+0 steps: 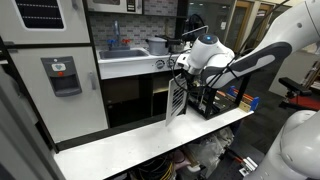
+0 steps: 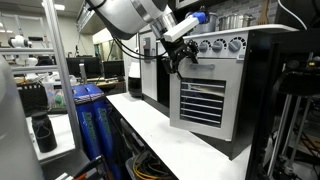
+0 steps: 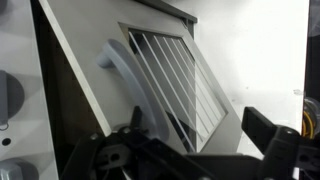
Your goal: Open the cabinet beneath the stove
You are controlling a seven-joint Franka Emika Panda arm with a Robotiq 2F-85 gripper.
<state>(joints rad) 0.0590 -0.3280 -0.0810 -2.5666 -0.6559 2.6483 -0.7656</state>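
The cabinet door (image 1: pixel 177 100), white-framed with a window of horizontal slats, stands swung partly out from the white toy kitchen, under the stove's strip of silver knobs (image 2: pixel 215 45). In an exterior view the door (image 2: pixel 205 100) hangs ajar below the knobs. In the wrist view the door (image 3: pixel 165 75) is tilted, with its curved pale handle (image 3: pixel 115 60) near the upper left. My gripper (image 3: pixel 200 125) is open, its fingers spread in front of the slats and holding nothing. In both exterior views the gripper (image 1: pixel 182 68) (image 2: pixel 180 58) is at the door's upper edge, next to the knobs.
A sink with faucet (image 1: pixel 125 48) lies beside the stove, over a wider dark compartment (image 1: pixel 122 100). A tall white door with a grey dispenser (image 1: pixel 62 80) is further along. The kitchen stands on a white tabletop (image 1: pixel 150 140). A blue bin (image 2: pixel 90 120) stands on the floor beside it.
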